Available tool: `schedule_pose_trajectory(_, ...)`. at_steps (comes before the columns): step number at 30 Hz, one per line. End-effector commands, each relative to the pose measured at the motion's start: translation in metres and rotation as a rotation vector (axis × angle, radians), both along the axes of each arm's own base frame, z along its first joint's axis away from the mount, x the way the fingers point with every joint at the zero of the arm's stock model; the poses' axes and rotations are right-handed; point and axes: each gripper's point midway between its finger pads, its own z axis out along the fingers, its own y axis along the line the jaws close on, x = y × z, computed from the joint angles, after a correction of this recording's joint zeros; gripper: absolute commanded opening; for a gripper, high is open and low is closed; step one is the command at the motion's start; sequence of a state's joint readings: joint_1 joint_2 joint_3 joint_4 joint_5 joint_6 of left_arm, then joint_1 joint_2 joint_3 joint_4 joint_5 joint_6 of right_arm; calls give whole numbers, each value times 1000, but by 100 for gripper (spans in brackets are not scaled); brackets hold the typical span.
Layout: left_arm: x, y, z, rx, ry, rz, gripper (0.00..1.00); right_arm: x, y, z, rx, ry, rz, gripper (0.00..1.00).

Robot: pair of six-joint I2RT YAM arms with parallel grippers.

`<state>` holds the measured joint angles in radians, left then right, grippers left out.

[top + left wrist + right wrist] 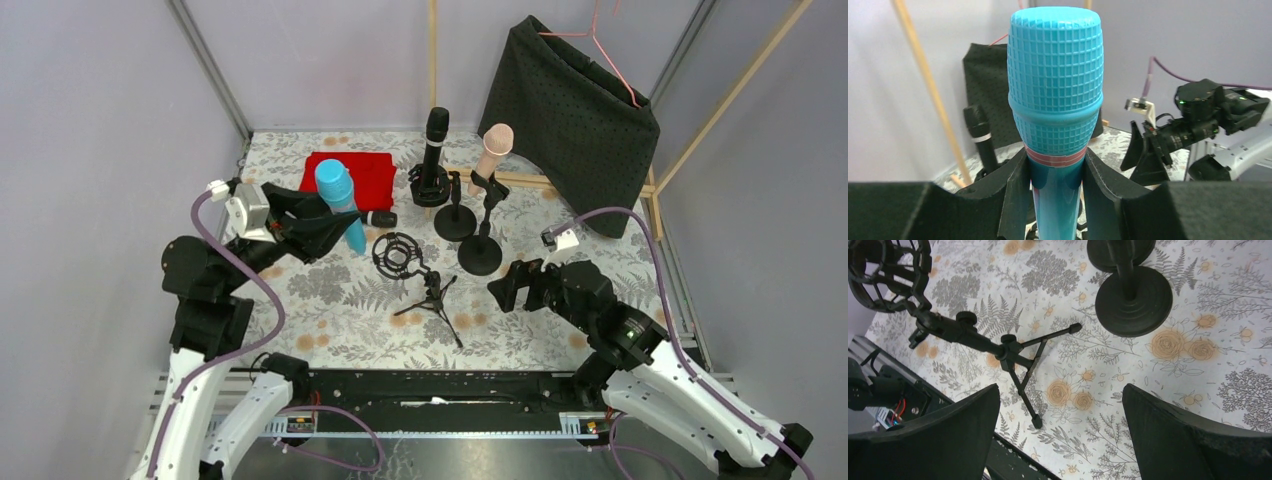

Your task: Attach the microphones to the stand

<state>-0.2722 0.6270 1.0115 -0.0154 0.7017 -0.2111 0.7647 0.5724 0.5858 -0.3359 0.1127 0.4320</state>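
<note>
blue microphone clamped in the left pincer, right pincer spread wide over the table

the left gripper point(1055, 172) is closed on the handle of the light blue microphone point(1055, 75), head upward and tilted, raised in front of the red cloth point(375, 175); the black microphone point(435, 135) and the peach-pink microphone point(495, 145) stand upright in holders near the back of the floral table point(330, 300). the shock-mount tripod stand point(973, 335) sits between the arms with its ring holding nothing. the right gripper point(1060, 395) hangs with fingers wide apart and nothing between them, just beside the tripod legs and near a round stand base point(1134, 300)
</note>
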Motion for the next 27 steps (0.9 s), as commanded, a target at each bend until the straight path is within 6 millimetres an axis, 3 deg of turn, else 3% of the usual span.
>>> schedule_pose_trajectory(1,-17,-18,15,9,-98,-174,0,-7,9,1,22,-22,79,99)
schedule_pose_trajectory(12,-6,-41,4,5,-85,-280,0,-26,43,53,236,-186,295,98)
schedule_pose_trajectory(21,10,-81,-30,84,-58,-283,0,-30,46,45,213,-156,325,98)
schedule_pose_trajectory(27,26,-87,-49,139,-36,-226,0,-33,40,41,210,-159,316,99)
